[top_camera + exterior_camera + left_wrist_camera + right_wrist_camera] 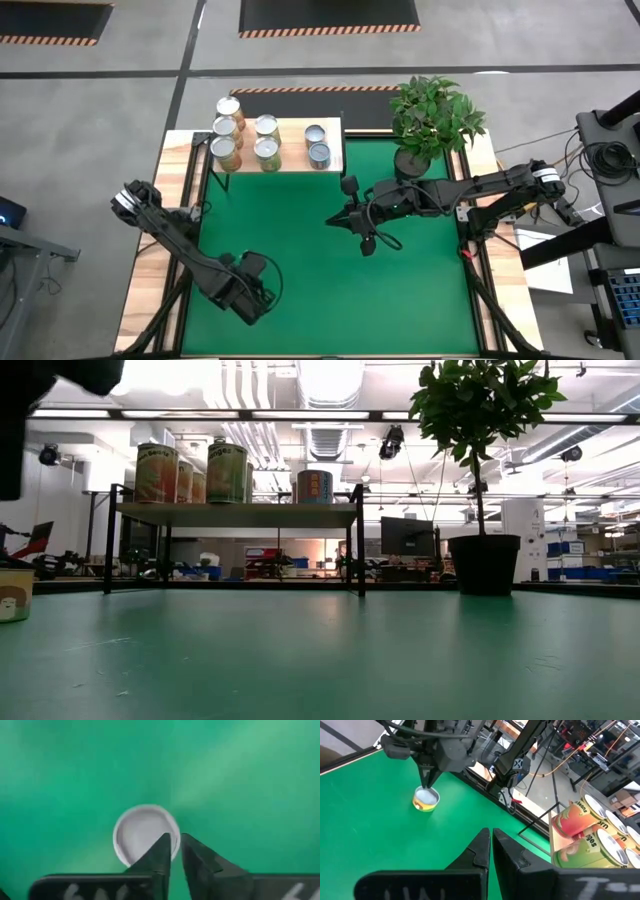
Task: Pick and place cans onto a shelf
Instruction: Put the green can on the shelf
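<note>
**One tin on the mat, seven up on the shelf**

My left claw (427,782) hangs over the near-left part of the green mat (400,290), pointing straight down. Its fingers (160,855) are all but pinched together, only a thin slit between them, and they grasp nothing. Right under the tips stands a lone can (426,800), silvery-white top up, yellow label on its side. From my left wrist I look down on that round lid (142,832), with my fingertips over its edge; whether they touch it I cannot tell.

My right claw (335,222) waits above the middle of the mat, its fingers (487,850) clenched tight on nothing.

At the far-left edge of the table stands the shelf (292,160), light wood top on thin black legs. Seven cans (262,143) stand on it: five bunched at its left end, two (317,146) side by side towards its right end. A potted plant (432,118) sits on the far side to the right of the shelf
</note>
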You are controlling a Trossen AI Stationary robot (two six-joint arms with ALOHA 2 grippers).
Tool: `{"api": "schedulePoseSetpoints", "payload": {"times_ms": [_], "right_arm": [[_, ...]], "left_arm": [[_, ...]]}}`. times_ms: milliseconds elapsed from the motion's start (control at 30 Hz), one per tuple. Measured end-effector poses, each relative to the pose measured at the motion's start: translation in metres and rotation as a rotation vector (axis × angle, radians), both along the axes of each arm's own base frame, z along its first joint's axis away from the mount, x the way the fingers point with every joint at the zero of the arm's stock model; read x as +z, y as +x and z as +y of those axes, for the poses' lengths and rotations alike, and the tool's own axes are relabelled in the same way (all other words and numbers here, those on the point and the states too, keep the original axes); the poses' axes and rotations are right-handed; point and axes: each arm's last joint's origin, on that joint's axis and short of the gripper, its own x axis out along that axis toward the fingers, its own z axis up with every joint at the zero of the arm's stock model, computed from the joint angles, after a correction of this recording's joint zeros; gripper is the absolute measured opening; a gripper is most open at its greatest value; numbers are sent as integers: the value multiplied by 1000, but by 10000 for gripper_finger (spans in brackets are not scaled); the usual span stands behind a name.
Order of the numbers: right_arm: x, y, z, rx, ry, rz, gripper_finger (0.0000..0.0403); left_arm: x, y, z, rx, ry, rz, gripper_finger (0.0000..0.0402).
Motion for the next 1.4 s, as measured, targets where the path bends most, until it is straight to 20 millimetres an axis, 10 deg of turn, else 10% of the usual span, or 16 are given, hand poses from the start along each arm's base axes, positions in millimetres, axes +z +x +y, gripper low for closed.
{"api": "schedulePoseSetpoints", "payload": {"times_ms": [633, 1400], "right_arm": [[0, 0, 0, 6, -15, -1, 9], [-1, 0, 0, 5, -13, 2, 9]], "left_arm": [[-28, 3, 0, 270, -47, 134, 392], [-53, -1, 2, 256, -22, 156, 323]]}}
